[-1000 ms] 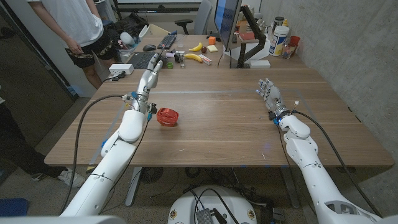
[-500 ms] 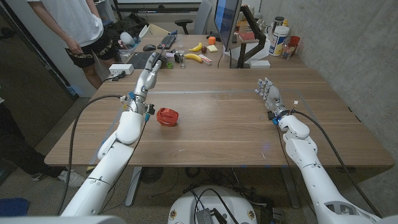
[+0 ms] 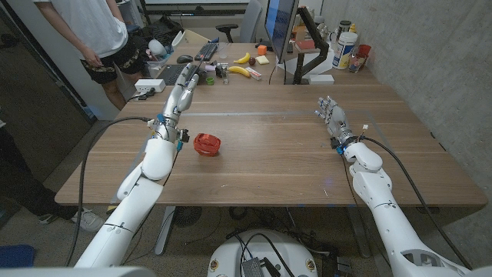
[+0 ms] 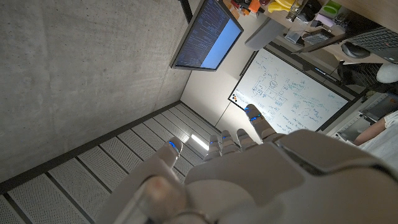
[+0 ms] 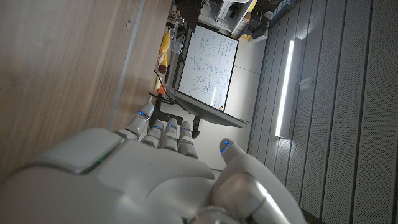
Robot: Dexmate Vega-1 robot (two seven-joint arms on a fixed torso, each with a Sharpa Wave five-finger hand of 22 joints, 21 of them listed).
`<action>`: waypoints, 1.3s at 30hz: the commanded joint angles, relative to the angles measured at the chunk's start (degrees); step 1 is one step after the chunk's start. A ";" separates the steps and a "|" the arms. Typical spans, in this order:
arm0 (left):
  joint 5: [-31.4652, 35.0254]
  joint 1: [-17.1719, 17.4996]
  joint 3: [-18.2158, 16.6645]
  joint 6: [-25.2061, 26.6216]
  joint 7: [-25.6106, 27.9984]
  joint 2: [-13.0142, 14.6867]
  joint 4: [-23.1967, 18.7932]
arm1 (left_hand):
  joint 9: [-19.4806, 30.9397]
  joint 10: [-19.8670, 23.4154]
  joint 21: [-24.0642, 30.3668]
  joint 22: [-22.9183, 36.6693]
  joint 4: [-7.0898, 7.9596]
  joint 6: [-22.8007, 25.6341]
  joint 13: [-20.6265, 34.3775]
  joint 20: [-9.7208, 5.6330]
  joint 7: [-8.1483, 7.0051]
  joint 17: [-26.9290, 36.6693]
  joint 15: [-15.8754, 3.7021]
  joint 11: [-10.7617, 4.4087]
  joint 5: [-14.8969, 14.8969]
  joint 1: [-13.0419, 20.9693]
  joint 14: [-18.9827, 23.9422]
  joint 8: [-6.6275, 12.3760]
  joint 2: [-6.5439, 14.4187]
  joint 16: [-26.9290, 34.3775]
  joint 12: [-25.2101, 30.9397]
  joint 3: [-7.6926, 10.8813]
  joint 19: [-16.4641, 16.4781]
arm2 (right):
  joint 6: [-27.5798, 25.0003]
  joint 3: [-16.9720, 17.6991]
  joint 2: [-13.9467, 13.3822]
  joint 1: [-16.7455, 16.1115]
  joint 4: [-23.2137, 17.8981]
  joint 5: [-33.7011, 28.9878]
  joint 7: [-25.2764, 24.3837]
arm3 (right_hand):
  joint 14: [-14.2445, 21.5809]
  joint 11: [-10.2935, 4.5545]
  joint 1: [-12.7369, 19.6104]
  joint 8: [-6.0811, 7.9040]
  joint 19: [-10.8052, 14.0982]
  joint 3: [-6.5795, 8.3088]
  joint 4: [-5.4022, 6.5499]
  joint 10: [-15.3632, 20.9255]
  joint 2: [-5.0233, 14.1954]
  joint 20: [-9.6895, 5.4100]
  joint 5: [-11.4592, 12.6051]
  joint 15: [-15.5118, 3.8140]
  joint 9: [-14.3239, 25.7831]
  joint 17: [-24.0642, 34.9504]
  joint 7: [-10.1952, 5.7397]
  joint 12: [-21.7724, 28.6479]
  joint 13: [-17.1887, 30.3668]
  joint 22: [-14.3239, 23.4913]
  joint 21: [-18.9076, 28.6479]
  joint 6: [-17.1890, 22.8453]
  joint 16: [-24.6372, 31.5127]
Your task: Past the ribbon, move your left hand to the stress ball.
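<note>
A red coiled ribbon [image 3: 207,144] lies on the wooden table [image 3: 277,154], just right of my left forearm. My left hand [image 3: 182,94] is raised beyond the ribbon with its fingers stretched out and apart, pointing toward the table's far edge and holding nothing. The wrist view looks over the palm of the left hand [image 4: 261,168] with the fingers spread. A small green round thing [image 3: 209,79] sits near the far edge, ahead of that hand; I cannot tell if it is the stress ball. My right hand [image 3: 331,115] stands at the right, fingers apart and empty, as the right hand [image 5: 155,168] also shows over the wood.
Bananas [image 3: 239,71], a keyboard [image 3: 175,74], a monitor [image 3: 280,23] on its stand and bottles [image 3: 345,48] crowd the far side. A person [image 3: 96,31] stands beyond the far left corner. A concrete wall runs along the right.
My left arm has shifted slightly to the left, and the hand has crept a little farther from the ribbon. The ribbon and the right hand have stayed put.
</note>
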 commanded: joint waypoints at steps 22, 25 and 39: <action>7.52 3.29 -2.69 -0.59 2.51 0.12 -3.45 | 0.17 1.38 -0.62 0.21 -0.21 1.63 0.23 0.58 -0.80 0.12 -0.38 0.04 -0.16 0.90 -1.57 0.28 3.77 -0.09 0.45 1.00 -8.71 | 0.14 -0.92 0.35 0.60 0.76 -0.81 -0.91 | -0.16 0.11 -0.81 0.21 0.29 0.27 -0.05 0.29 5.87 -3.51 0.37 -0.32 0.20 0.32 0.09 0.21 0.07 0.20 -0.44 0.36 0.28; 7.63 3.47 -3.02 -0.70 2.48 0.05 -3.50 | 0.16 1.56 -0.66 0.20 -0.27 2.01 0.23 0.50 -0.96 0.10 -0.42 -0.03 -0.16 1.02 -1.40 0.35 3.74 -0.11 0.45 1.09 -8.63 | 0.18 -1.07 0.38 0.69 0.79 -0.93 -1.02 | -0.16 0.10 -0.82 0.20 0.28 0.26 -0.05 0.27 5.87 -3.50 0.37 -0.36 0.20 0.32 0.09 0.20 0.07 0.20 -0.50 0.34 0.27; 8.52 5.36 -4.85 -2.14 2.65 -0.19 -4.74 | 0.16 1.73 -0.86 0.19 -0.31 2.51 0.23 0.52 -1.07 0.10 -0.46 -0.06 -0.21 1.24 -1.23 0.31 3.69 -0.26 0.34 1.27 -8.64 | 0.24 -1.92 0.55 1.06 0.90 -1.43 -1.48 | -0.13 0.09 -0.83 0.19 0.38 0.25 -0.06 0.28 5.87 -3.49 0.38 -0.30 0.20 0.31 0.06 0.18 0.07 0.20 -0.68 0.37 0.27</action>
